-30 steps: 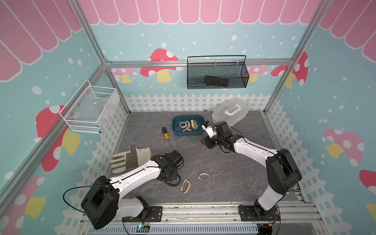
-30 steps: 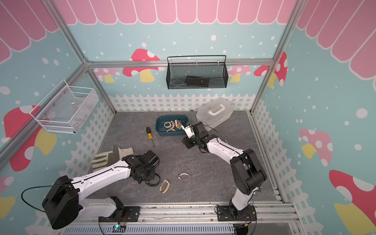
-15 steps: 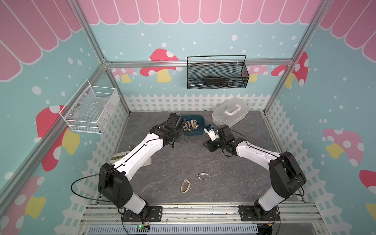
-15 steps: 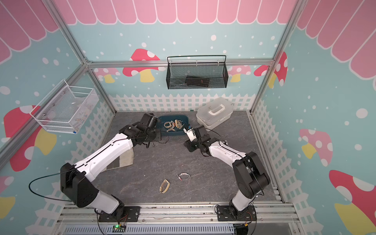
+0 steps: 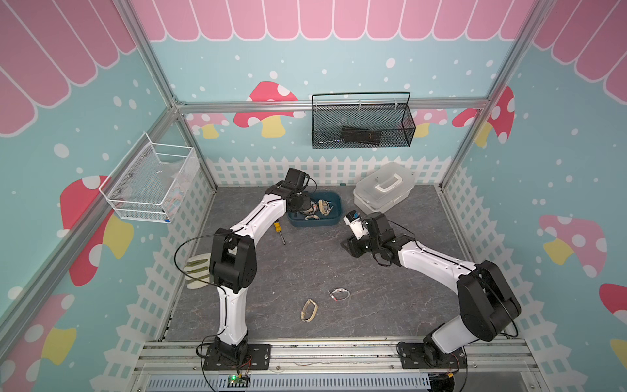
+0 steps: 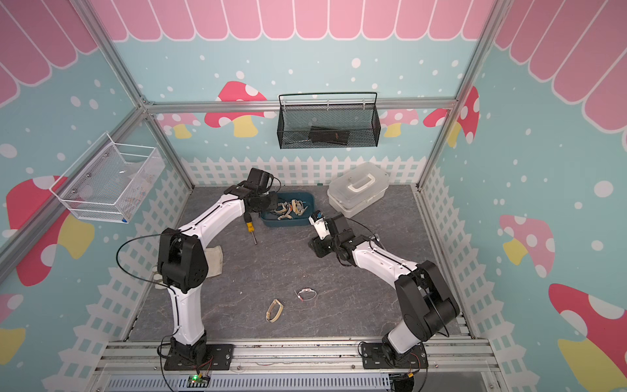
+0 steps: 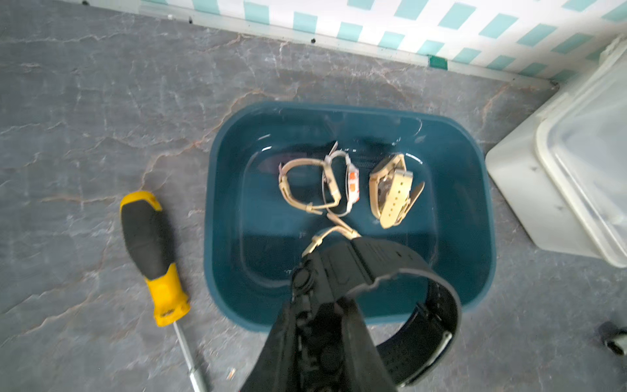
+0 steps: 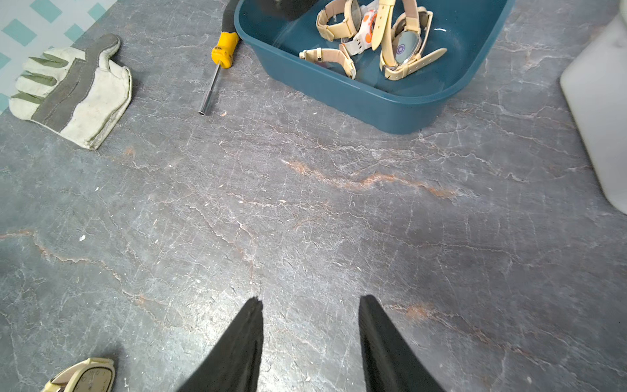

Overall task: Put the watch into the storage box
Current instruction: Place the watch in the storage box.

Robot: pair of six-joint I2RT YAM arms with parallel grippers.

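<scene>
1 black watch (image 7: 400,302) hangs clamped in the left gripper (image 7: 322,325), whose jaws are nearly closed on its case, the looped strap curving out to one side; it sits above the near wall of the storage box (image 7: 227,217), a dark teal bin. Just beyond the gripper, on the bin floor, lie several beige-strapped watches (image 7: 393,190) and 1 white and orange one (image 7: 351,180), bunched together. Beside the bin, close to the left gripper, a yellow and black screwdriver (image 7: 152,251) lies on the table. The right gripper (image 8: 310,334) stands about half open with nothing between its fingers (image 8: 244,342), low over bare grey marbled table (image 8: 305,203), well apart from the bin ahead of it. Off to its side lies a work glove (image 8: 74,88), and a beige watch with a square face (image 8: 84,376) rests well away from its fingers. In both top views 2 watches remain on the table toward the arm bases: the beige one (image 5: 308,310) and a thin silver one (image 5: 339,293). A white translucent case (image 5: 383,190) stands next to the bin by the picket-fence wall, with a black mesh basket (image 5: 361,122) and a white wire basket (image 5: 152,183) mounted on the mushroom-patterned walls.
</scene>
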